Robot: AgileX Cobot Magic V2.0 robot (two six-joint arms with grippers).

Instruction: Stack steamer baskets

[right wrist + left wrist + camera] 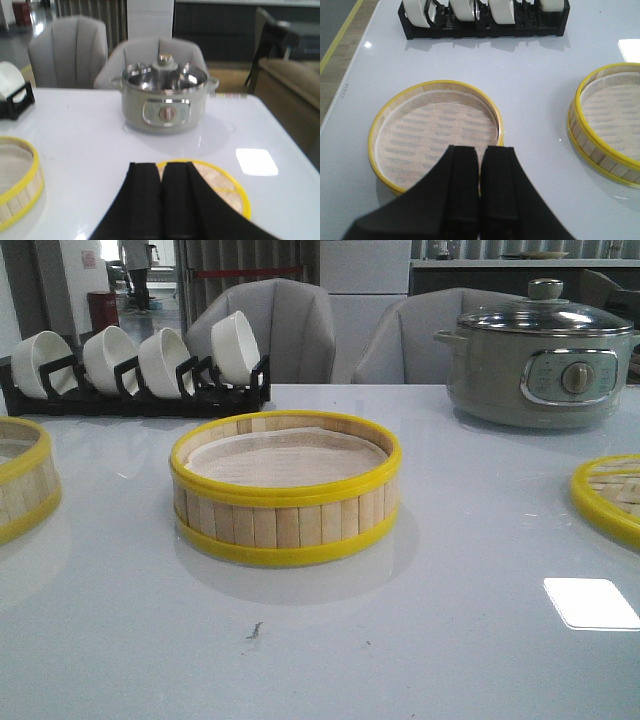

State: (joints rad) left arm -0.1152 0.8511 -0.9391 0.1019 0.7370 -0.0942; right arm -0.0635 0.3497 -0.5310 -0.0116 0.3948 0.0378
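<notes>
A: Two grippers, both with jaws closed and empty. Left gripper (480, 200) hovers above the left basket (436, 134); right gripper (161, 200) above the lid (226, 189).

B: Stacking base?

A: Likely the centre basket (286, 488), mid-table (400, 640), apart from both: space for either arm. Jaws must open before any pickup.

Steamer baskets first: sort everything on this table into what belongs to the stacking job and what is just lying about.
Part of the job:
- middle steamer basket
- left steamer basket
- yellow-rimmed lid, on the right
- left pincer and right pincer, both shut and holding nothing

Just lying about:
- grey-green electric pot
- white bowls in a black rack
</notes>
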